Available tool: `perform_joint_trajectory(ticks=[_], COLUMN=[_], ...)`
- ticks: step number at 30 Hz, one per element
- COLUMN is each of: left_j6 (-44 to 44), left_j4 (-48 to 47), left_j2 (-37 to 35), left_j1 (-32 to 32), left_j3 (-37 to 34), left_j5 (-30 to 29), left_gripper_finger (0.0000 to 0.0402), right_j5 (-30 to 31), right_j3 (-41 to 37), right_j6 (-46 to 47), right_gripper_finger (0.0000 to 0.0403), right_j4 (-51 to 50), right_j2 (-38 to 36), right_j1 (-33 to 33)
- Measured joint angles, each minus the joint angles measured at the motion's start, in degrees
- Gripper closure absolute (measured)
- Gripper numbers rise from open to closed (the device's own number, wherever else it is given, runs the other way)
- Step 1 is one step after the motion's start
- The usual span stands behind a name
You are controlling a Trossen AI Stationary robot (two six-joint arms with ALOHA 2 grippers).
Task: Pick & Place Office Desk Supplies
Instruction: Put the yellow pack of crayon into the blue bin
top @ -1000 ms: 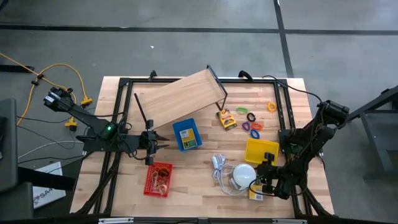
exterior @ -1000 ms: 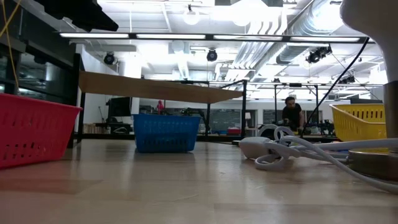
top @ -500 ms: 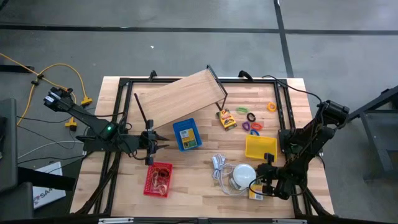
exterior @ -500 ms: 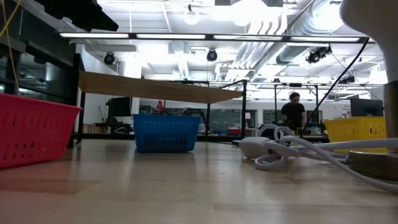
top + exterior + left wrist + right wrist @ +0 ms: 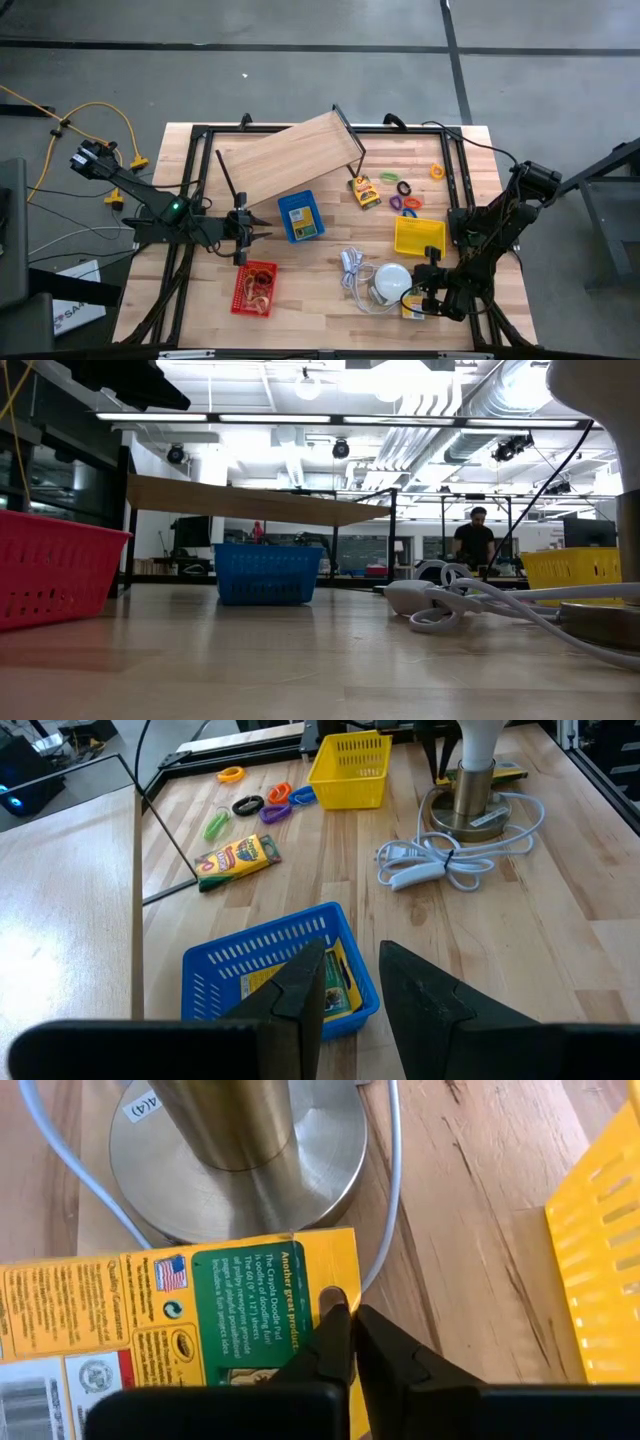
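Note:
A yellow-green printed packet point(image 5: 180, 1330) lies flat on the table beside the lamp's round metal base point(image 5: 240, 1160), at the near right in the high view point(image 5: 409, 313). My right gripper point(image 5: 350, 1315) is shut on it. My left gripper point(image 5: 350, 990) hangs part open just left of the blue basket point(image 5: 262, 970), which holds another packet. A third packet point(image 5: 365, 190) and coloured clip-like pieces point(image 5: 405, 195) lie loose on the far right of the table. Tan rubber bands point(image 5: 260, 288) lie in the red basket. My right gripper pinches the packet's end next to the lamp base, near its corner point(image 5: 330, 1275), between its two fingertips point(image 5: 333, 1312). The fingers slant down from above and the table's right. The packet lies flat on the wood; the fingers hide the exact spot of contact.
The white lamp dome point(image 5: 392, 282) and its coiled white cord point(image 5: 352, 268) stand right beside the held packet. A yellow basket point(image 5: 420, 236) sits just beyond. A tilted wooden board point(image 5: 290, 155) on a black frame covers the far left. The red basket point(image 5: 255, 290) is at the near left.
The yellow basket has slid a little toward the table's far edge and now stands farther back in the low view. Both arms have stayed where they were.

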Motion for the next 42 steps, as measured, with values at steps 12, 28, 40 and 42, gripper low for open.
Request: perform_joint_trajectory(ticks=[12,28,40,42], left_j6=[0.0,0.0,0.0,0.0], left_j4=[0.0,0.0,0.0,0.0], left_j2=[0.0,0.0,0.0,0.0], left_j1=[0.0,0.0,0.0,0.0], left_j3=[0.0,0.0,0.0,0.0], left_j5=[0.0,0.0,0.0,0.0], left_gripper_finger=[0.0309,0.0309,0.0309,0.0309], right_j5=[0.0,2.3,3.3,3.4], right_j3=[0.0,0.0,0.0,0.0], right_j6=[0.0,-0.9,-1.2,-1.1], right_gripper_finger=[0.0400,0.0400,0.0400,0.0400], right_j4=[1.3,-3.2,-8.2,-8.9], right_j2=[-0.8,-8.5,-13.8,-14.9], right_j1=[0.2,0.2,0.2,0.2])
